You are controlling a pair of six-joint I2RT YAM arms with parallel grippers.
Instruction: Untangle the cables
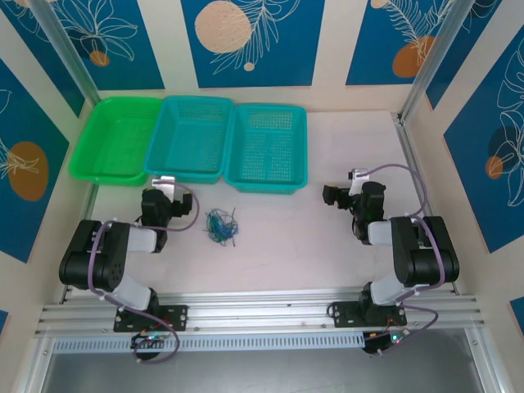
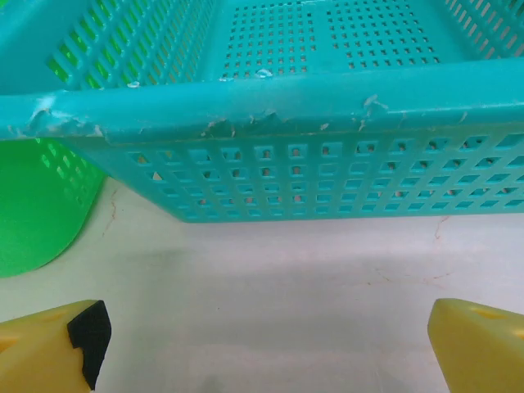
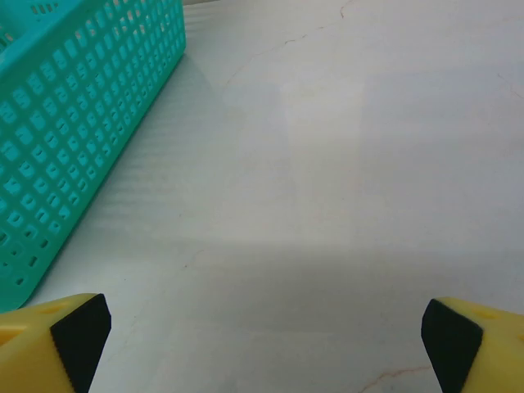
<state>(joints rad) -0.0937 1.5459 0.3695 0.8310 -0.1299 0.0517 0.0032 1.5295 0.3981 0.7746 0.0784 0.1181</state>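
The cables (image 1: pixel 221 226) lie in one small, loose clump on the pale table (image 1: pixel 311 254) — thin, curly wires, blue and dark green with a few darker strands, kinked ends sticking out at the edges. From above, the individual wires cannot be told apart within the knot.

The clump sits near the left pincer (image 1: pixel 166 187), off to its right and a little back toward the arm bases, not touching it. It lies well to the left of the right pincer (image 1: pixel 332 195).

In the left wrist view, the left pincer (image 2: pixel 262 352) stands wide open and holds nothing, its yellow fingers (image 2: pixel 49 348) at the lower corners. Straight ahead of it is the scuffed rim of a teal basket (image 2: pixel 286 106), with a green basket (image 2: pixel 33 213) to the left.

The right pincer (image 3: pixel 262 344) is likewise spread wide and empty — bare tabletop ahead of it, and the wall of another teal basket (image 3: pixel 74 106) ahead on its left.
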